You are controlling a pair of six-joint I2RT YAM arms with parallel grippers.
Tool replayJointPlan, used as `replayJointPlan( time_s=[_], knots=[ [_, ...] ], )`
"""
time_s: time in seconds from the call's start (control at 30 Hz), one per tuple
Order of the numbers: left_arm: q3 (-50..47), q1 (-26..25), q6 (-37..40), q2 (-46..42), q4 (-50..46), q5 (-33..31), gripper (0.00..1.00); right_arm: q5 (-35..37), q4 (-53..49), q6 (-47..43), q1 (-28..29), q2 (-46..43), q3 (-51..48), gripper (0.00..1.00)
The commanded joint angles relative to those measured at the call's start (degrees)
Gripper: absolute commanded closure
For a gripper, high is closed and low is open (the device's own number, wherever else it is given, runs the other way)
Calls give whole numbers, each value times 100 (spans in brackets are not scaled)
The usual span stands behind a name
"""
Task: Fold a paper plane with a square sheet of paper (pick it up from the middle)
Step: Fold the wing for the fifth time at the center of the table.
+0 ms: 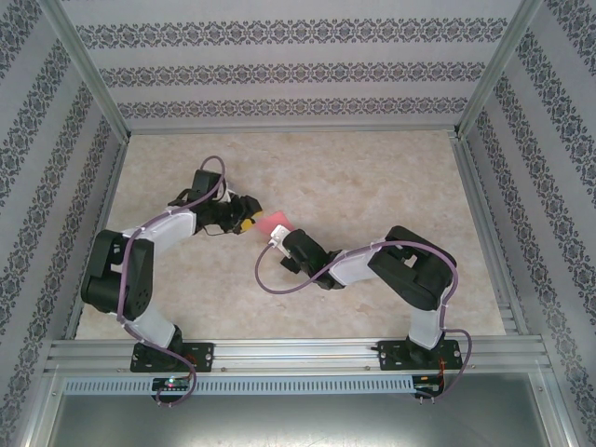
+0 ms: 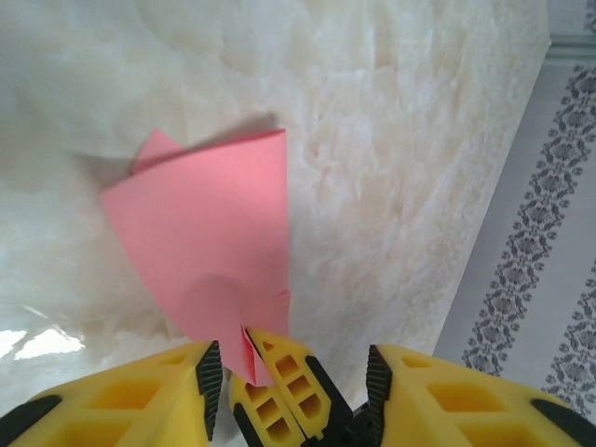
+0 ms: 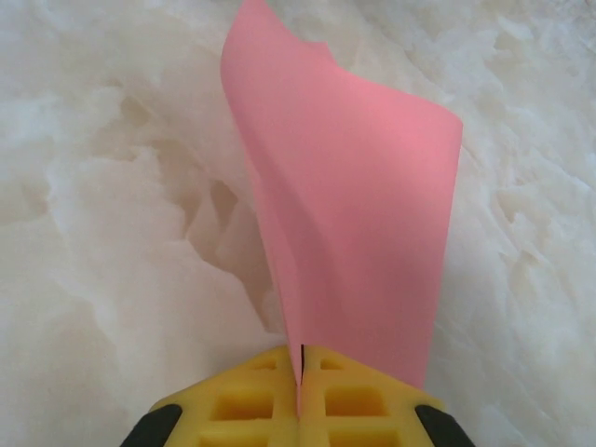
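One sheet of paper (image 3: 354,205) over the tabletop (image 3: 93,186): right fingers (image 3: 251,396) clench its edge as anchor, left fingers (image 2: 158,382) released, probably to regrip.

Bright diffuse light, soft shadows, glare on table (image 2: 37,343)

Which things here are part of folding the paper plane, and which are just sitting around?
Part of the job: pink paper; right gripper, shut on it; left gripper, open.
Just there: table; patterned walls; metal frame; purple cables.
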Motion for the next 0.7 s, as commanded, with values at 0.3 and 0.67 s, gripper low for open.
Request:
replayJointPlan(
  time_s=[0.3,0.67],
  knots=[
    [-697,55,166,-482,153,-385,43,-1313,-346,988,-392,-317,76,100],
    [-1344,30,88,-416,1720,196,50,-2686,-284,2772,-1008,-360,109,100]
  ],
)
